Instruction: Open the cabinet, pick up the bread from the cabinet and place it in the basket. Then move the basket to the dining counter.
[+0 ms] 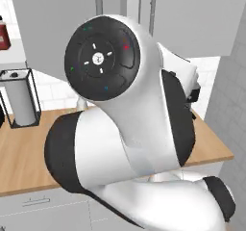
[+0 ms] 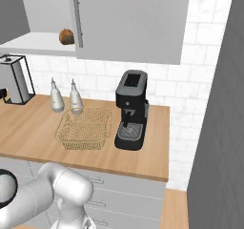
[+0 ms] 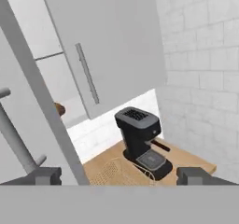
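The cabinet (image 2: 128,23) hangs above the wood counter, its left door swung open and its right door shut. The bread (image 2: 66,36), a small brown loaf, lies on the pale shelf inside, and it peeks past the open door's edge as the bread (image 3: 59,109) in the hand view. The tan wicker basket (image 2: 85,128) sits empty on the counter below, left of the coffee machine. My gripper (image 3: 122,177) is open, with nothing between its fingertips. Its left fingertip (image 3: 44,176) is close to the open door's bar handle (image 3: 14,134). The dining counter is out of view.
A black coffee machine (image 2: 131,111) stands right of the basket, and two pale bottles (image 2: 57,97) stand behind the basket. A paper towel holder (image 2: 14,80) is at the far left. A grey wall (image 2: 219,128) closes the right side. My arm (image 1: 129,129) blocks much of the left base view.
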